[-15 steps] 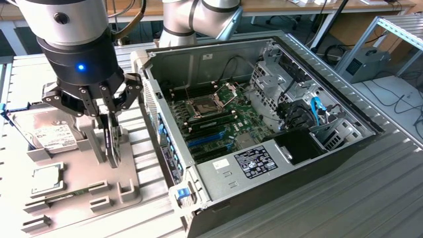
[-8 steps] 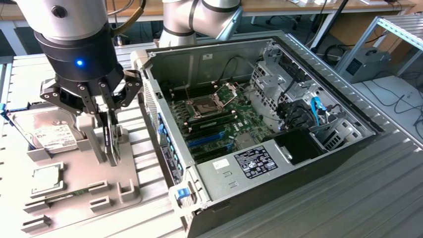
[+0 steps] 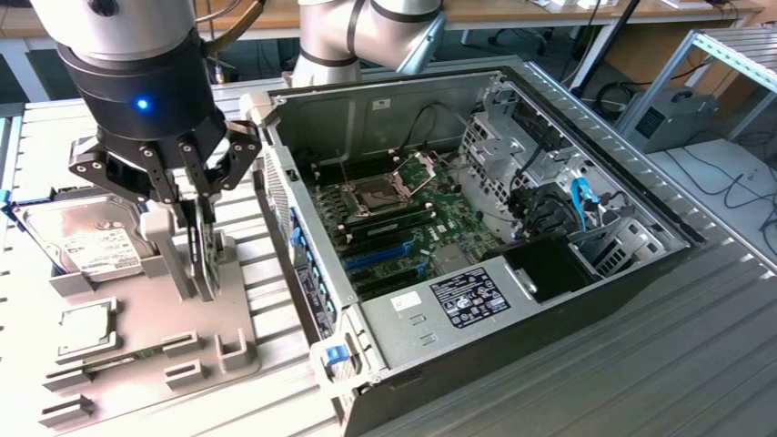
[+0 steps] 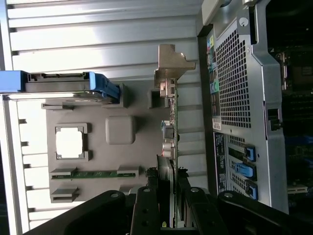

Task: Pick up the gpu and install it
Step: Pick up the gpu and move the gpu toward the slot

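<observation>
Wrist view looks along the fingers [image 4: 145, 208], which we read as clenched on the gpu [image 4: 170, 117]: one dark finger sits against each face of the thin board, and we can make out no gap. The card stands on edge between them over the grey moulded holder [image 4: 142, 147], with its silver bracket [image 4: 171, 63] at the end farthest from the fingers. We cannot tell whether its lower edge sits in the holder's slot or clear of it. Standing on edge, the card offers both flat faces to a pinch, which is probably why the holder keeps it that way. Just beside the fingers on one side lies the boxy hard drive [image 3: 91, 244] with its white label. On the other side the open computer case [image 3: 364, 118] lies flat, its green motherboard [image 3: 456, 218] and blue slots [image 3: 377, 259] facing up so a card can come in from above. Everything rests on a ribbed metal surface [image 4: 98, 39].
</observation>
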{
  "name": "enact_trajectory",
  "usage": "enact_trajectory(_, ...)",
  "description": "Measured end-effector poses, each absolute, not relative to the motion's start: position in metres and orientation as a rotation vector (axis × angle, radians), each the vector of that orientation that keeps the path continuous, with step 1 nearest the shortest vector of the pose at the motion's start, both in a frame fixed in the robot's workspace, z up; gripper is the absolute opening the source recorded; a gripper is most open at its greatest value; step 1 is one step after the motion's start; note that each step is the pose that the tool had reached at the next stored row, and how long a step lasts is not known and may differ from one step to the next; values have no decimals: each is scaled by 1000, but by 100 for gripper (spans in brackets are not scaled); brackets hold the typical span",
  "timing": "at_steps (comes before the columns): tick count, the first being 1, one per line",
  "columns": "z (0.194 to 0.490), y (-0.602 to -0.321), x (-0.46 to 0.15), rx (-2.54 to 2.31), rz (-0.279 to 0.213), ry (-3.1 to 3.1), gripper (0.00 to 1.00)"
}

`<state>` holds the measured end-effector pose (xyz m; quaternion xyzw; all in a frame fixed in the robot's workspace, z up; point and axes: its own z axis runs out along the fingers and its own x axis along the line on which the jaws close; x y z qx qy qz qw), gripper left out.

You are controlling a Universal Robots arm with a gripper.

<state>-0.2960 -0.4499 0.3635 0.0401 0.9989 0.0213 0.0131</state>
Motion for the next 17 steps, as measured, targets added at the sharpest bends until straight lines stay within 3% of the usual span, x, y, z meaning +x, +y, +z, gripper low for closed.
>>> enact_trajectory(17,380,-450,-296,125,66,3112,26)
